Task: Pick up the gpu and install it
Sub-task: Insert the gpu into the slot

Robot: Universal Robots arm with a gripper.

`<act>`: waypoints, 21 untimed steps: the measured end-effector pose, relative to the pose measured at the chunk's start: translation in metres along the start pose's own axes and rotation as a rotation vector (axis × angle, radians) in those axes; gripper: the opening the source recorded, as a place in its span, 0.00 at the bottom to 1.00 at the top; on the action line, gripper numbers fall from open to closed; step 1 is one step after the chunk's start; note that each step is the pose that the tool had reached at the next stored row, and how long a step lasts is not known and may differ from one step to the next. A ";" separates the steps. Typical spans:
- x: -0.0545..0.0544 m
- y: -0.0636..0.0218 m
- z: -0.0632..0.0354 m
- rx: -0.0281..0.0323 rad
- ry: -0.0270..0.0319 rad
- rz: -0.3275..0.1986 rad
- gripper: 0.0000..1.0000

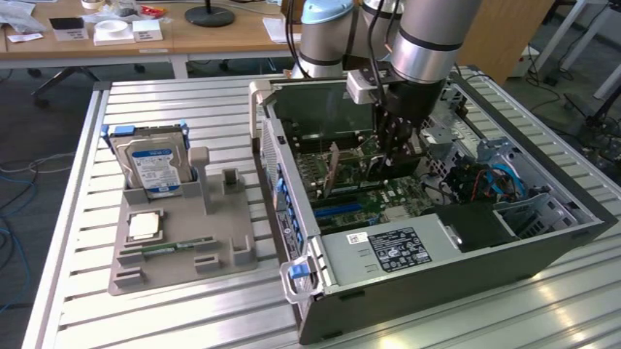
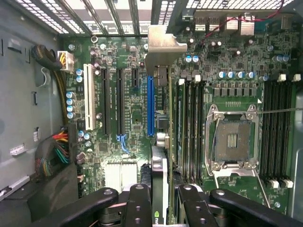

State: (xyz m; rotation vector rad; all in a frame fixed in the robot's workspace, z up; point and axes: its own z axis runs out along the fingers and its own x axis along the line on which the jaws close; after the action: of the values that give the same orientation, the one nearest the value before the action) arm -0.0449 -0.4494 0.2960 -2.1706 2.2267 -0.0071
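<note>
install gpu | my end effector (image 2: 163, 194) is pinching the gpu (image 2: 163, 118) inside the case (image 1: 437, 291) | card hangs edge-down over the motherboard (image 2: 128, 156) — just beside the blue slot (image 2: 150, 106) — bracket toward the rear openings, I judge for alignment
</note>
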 end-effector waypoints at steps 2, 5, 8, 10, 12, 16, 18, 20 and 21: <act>0.000 0.0000 0.0000 0.0000 0.0000 0.000 0.27; 0.000 0.0015 0.0001 0.0001 0.0000 0.000 0.27; 0.000 0.0049 0.0001 0.0000 0.0001 0.000 0.27; 0.000 0.0065 0.0001 0.0000 0.0001 0.000 0.27; 0.000 0.0072 0.0001 0.0000 0.0000 0.000 0.27; 0.000 0.0097 0.0002 -0.0001 0.0000 0.000 0.27; 0.000 0.0110 0.0002 0.0000 0.0000 0.000 0.27; 0.000 0.0125 0.0002 0.0000 0.0000 0.000 0.27; 0.000 0.0130 0.0003 0.0000 0.0000 0.000 0.27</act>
State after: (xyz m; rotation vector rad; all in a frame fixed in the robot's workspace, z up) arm -0.0579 -0.4493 0.2953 -2.1706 2.2267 -0.0071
